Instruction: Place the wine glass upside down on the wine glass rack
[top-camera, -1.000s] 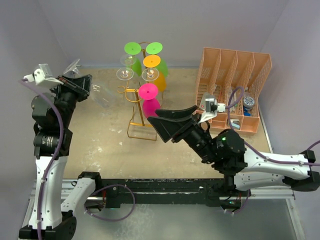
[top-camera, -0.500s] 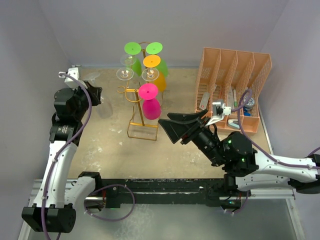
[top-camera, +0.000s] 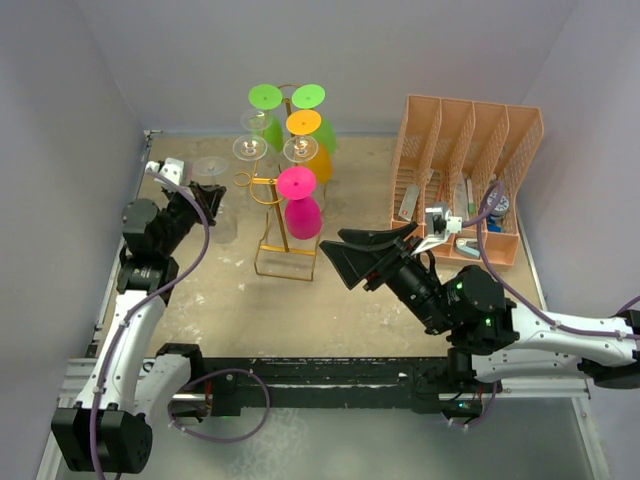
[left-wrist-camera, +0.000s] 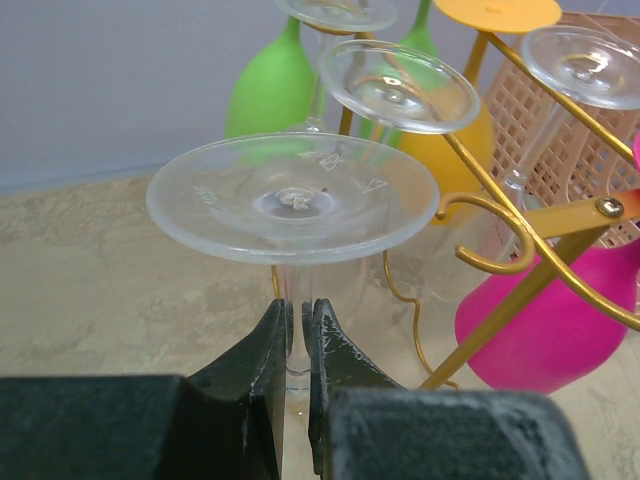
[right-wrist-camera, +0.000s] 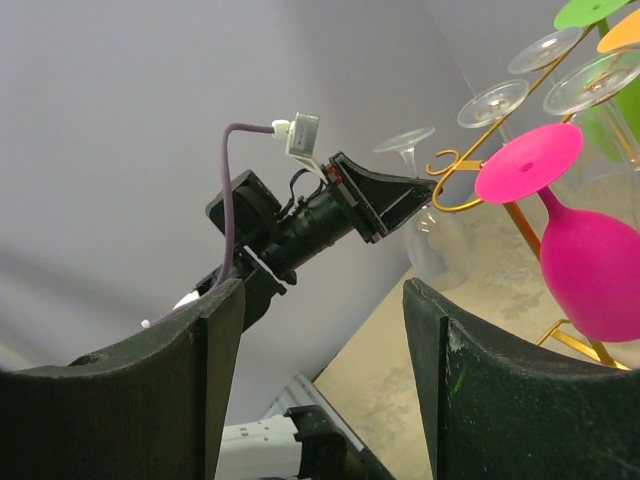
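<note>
Grip on the left: the left gripper (left-wrist-camera: 297, 330) pinches the clear wine glass (left-wrist-camera: 292, 195) tight by its stem, foot up and bowl down, above the table just left of the wine glass rack (left-wrist-camera: 520, 297), near a curled side hook. Coloured glasses (top-camera: 300, 205) hang there. Further right, the right gripper (top-camera: 345, 252) stands partly open, holding nothing.

wine glass (left-wrist-camera: 292, 195) bowl: hiding mostly behind the left gripper (left-wrist-camera: 297, 335)
wine glass rack (left-wrist-camera: 535, 275) base: running off the left wrist view's bottom edge
organizer (top-camera: 440, 130) contents: showing too small to identify
</note>
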